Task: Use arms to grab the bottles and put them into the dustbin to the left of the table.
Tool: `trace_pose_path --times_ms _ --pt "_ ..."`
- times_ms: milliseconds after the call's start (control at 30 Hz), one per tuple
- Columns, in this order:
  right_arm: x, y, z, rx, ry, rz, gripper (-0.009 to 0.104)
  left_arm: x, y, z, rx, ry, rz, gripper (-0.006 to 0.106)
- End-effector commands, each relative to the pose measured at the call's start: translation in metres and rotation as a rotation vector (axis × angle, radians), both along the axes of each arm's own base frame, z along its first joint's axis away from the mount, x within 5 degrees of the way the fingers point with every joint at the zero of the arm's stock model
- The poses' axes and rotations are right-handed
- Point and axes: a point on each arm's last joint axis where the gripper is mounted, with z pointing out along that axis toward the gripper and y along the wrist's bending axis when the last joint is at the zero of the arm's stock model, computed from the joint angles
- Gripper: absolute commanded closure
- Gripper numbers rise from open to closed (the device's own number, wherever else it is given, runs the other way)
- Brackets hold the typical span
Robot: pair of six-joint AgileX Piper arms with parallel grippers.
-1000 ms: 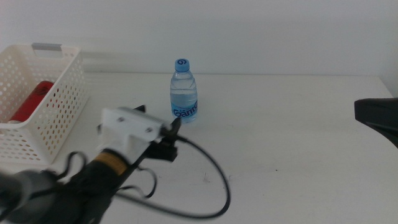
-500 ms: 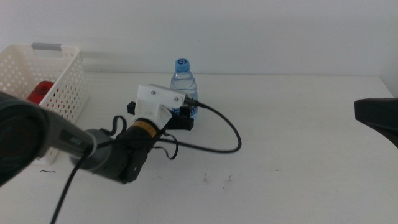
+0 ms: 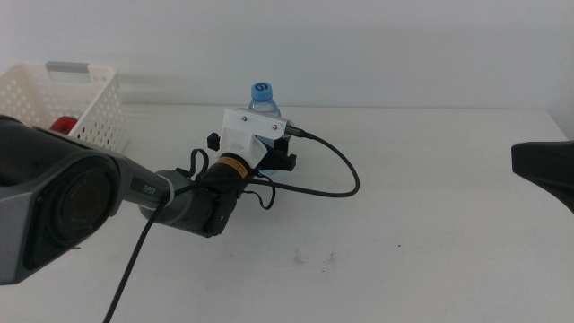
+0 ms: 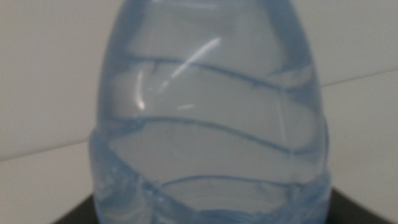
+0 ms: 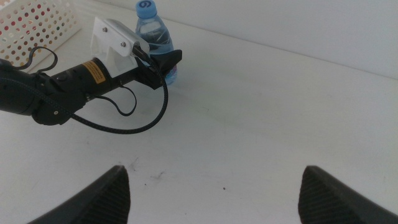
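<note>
On the far left of the worktop [image 3: 430,215] stands the bin [image 3: 67,112], a red can [image 3: 61,125] showing inside. Just right of it, the left tool [image 3: 269,154] has the water bottle [image 3: 262,97] between its jaws, upright at mid-worktop; whether they grip yet I cannot tell. At the right edge the right tool [image 5: 214,186] waits, jaws wide.

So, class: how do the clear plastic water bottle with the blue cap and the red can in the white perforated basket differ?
The clear water bottle with the blue cap stands upright on the white table; the red can is inside the white perforated basket. The bottle is see-through, the can opaque red. The left gripper reaches around the bottle; nothing touches the can. The right gripper waits apart.
</note>
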Motion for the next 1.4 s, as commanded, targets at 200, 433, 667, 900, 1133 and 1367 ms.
trace_pose_path --times_ms 200,433,667,900,1133,1367 --pt "-0.001 -0.001 0.002 -0.005 -0.021 0.006 0.005 -0.03 0.012 0.053 0.079 0.084 -0.024 0.102" --pt "-0.001 -0.001 0.002 -0.005 -0.021 0.006 0.005 -0.101 0.04 0.15 0.147 0.512 -0.041 0.102" --pt "0.0 0.0 0.002 -0.007 -0.02 0.006 0.005 -0.104 0.107 0.24 0.298 0.715 -0.065 0.102" --pt "0.0 0.0 0.002 -0.007 -0.02 0.006 0.005 -0.066 0.206 0.282 0.279 0.835 0.121 0.102" --pt "0.0 0.0 0.002 -0.007 -0.02 0.006 0.005 -0.013 0.275 0.247 0.227 0.889 0.185 0.102" --pt "0.0 0.0 0.002 -0.007 -0.02 0.006 0.005 0.011 0.29 0.201 0.243 0.984 0.167 0.088"
